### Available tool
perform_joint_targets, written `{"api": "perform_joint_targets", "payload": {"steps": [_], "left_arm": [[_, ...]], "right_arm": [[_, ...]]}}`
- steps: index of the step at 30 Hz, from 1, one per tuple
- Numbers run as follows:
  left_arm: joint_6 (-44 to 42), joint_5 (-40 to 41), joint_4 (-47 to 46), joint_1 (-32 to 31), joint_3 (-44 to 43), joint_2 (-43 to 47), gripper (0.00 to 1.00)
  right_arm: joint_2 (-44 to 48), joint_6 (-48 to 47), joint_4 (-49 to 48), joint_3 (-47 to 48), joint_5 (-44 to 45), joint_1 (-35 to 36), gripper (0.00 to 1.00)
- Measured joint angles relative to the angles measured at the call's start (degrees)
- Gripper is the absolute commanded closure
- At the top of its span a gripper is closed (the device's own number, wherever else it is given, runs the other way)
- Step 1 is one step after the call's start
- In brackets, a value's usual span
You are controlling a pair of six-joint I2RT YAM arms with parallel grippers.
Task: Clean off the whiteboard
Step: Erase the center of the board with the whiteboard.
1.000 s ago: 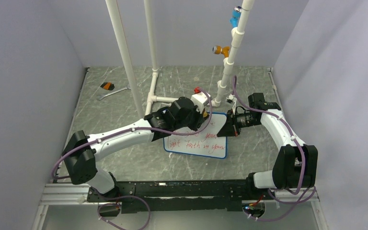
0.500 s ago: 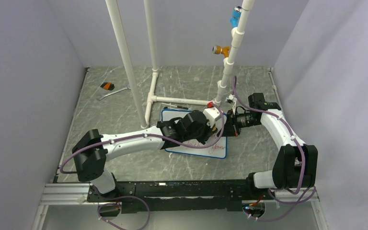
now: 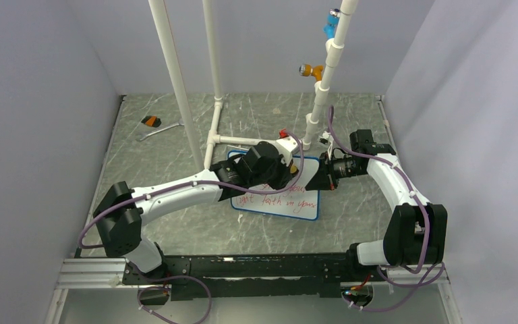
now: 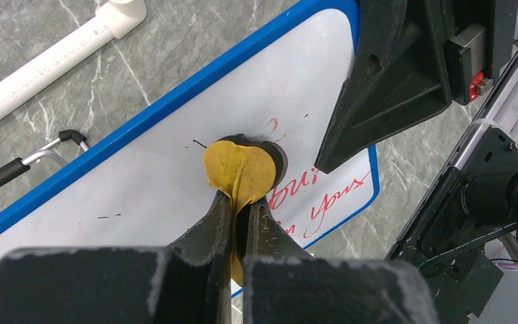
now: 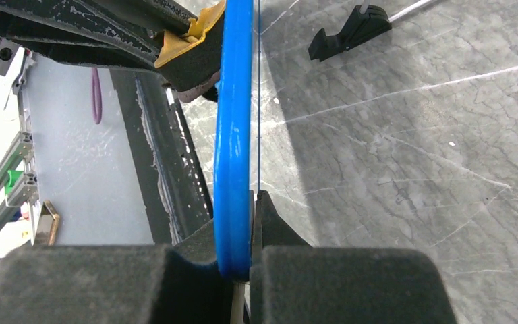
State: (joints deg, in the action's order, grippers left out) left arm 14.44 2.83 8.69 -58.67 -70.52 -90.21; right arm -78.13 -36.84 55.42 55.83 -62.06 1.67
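One whiteboard (image 3: pixel 278 202) mid-table, left gripper (image 4: pixel 239 202) clenched on a yellow eraser pad (image 4: pixel 237 169) pressed to its face near 12 o'clock, right gripper (image 5: pixel 241 233) clamped on its blue frame (image 5: pixel 235 135) at 3 o'clock, red handwriting (image 3: pixel 276 200) toward 6 o'clock.

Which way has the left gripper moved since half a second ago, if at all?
Yes. Left gripper slid left across the whiteboard, away from the upright white pipe.

The left arm (image 3: pixel 175 192) stretches forward and to the right, the left gripper (image 4: pixel 238 204) pinched tight on a pad (image 4: pixel 239 169). The right arm (image 3: pixel 392 174) bends inward, the right gripper (image 5: pixel 240 214) clamped on the edge of the whiteboard (image 5: pixel 235 121)
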Motion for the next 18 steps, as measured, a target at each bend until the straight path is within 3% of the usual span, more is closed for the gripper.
{"api": "perform_joint_targets", "payload": {"steps": [18], "left_arm": [[-0.20, 2.73, 0.57, -4.98, -4.44, -4.92, 1.00]], "right_arm": [[-0.02, -0.07, 0.44, 0.04, 0.24, -0.31, 1.00]]}}
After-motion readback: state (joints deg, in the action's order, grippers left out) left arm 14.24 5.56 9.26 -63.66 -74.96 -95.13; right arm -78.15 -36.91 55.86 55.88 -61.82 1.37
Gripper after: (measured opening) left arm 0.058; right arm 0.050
